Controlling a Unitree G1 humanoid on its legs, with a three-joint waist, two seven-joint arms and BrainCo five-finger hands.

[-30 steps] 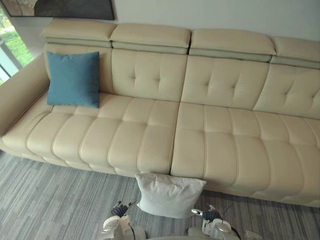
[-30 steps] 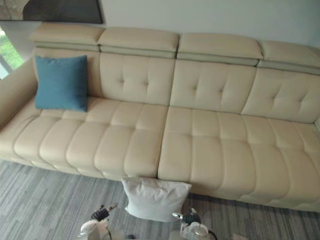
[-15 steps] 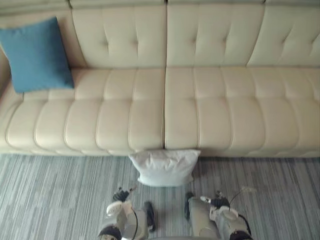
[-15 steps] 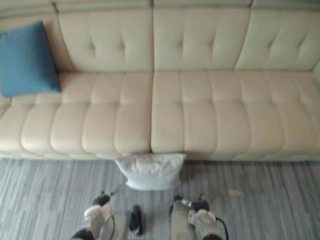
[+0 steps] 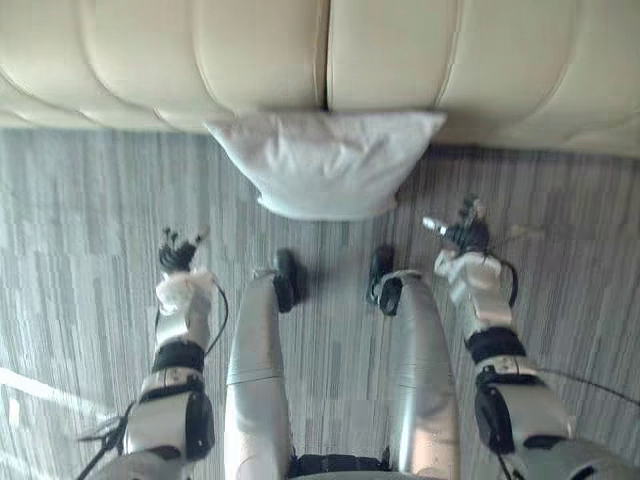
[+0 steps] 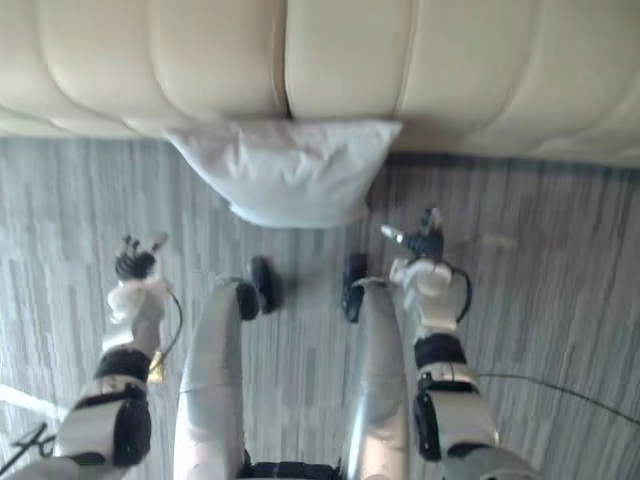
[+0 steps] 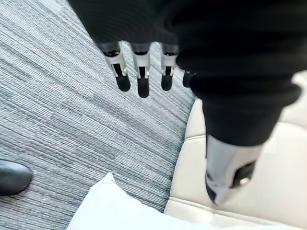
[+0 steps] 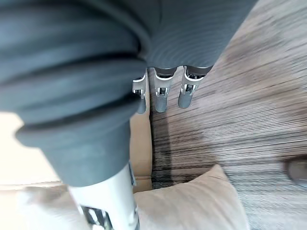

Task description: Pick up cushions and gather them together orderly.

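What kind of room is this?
Probably a living room or lounge: there is a cream padded sofa, a grey striped carpet, and a white cushion lying on the carpet against the sofa's front.

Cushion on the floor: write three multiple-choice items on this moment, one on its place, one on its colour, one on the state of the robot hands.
1. Where does the cushion lie?
A. on the carpet, against the front of the sofa
B. on the sofa's seat
C. in a robot hand

2. What colour is the cushion?
A. blue
B. red
C. white

3. How are the left robot hand and the right robot hand?
A. both shut on the cushion
B. both open, holding nothing
C. left shut on the cushion, right open

Answers:
1 A: it rests on the carpet with its far edge at the sofa's base.
2 C: its cover is plain white.
3 B: each wrist view shows straight fingers over the carpet, apart from the cushion.
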